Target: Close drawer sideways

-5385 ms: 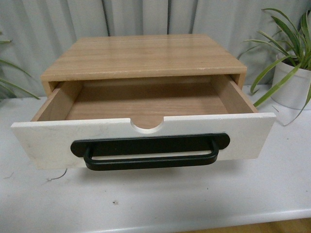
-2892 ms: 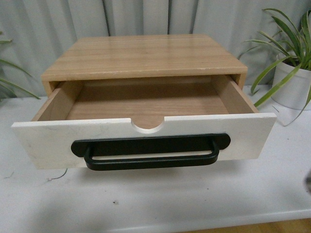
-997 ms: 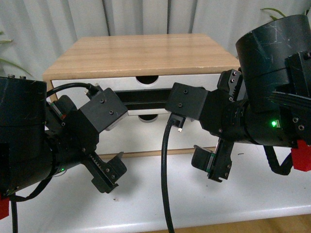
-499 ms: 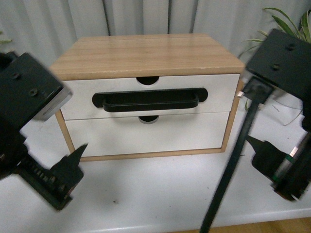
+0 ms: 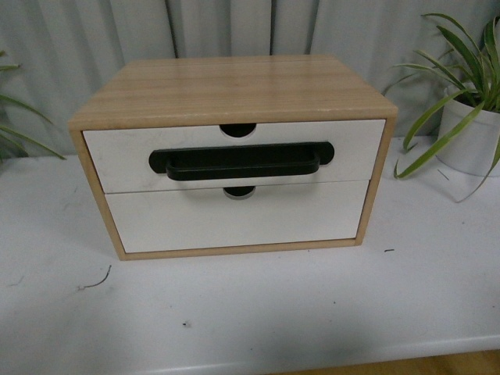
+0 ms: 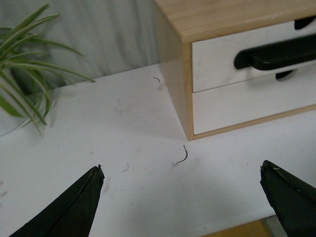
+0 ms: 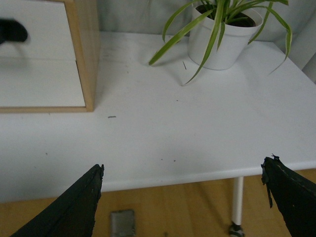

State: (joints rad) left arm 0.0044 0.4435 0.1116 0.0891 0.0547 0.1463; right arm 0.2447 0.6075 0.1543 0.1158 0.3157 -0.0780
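Since the drawer (image 5: 234,156) sat flush in the upper slot of the cabinet (image 5: 226,86), closure appeared complete. The left gripper (image 6: 182,197) and right gripper (image 7: 182,197) stood wide apart, empty, clear of it.

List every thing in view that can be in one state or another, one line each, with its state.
drawer: fully shut, front flush with the cabinet frame.
lower drawer: shut.
left tool: open, holding nothing, clear of the cabinet.
right tool: open, holding nothing, over the table edge.
potted plant: upright on the table.
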